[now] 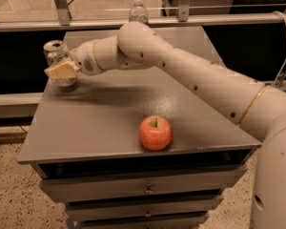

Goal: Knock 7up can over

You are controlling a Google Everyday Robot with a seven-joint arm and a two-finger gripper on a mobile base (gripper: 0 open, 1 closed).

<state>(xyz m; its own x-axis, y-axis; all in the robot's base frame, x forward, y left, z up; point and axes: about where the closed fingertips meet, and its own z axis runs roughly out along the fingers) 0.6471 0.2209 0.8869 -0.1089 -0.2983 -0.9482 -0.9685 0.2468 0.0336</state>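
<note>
Hiding 7up can [54,51] midsection near table [100,132] edge: gripper [62,70], open-or-closed unclear; water bottle [138,11] base behind arm [190,75].

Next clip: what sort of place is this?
Probably a robot test lab: a grey drawer cabinet on speckled floor, metal railing behind. The gripper is at the 7up can, near the cabinet's far left corner.

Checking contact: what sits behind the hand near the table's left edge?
The 7up can: its silver top shows above the hand and its base below. The hand covers its middle, so contact itself is hidden.
</note>
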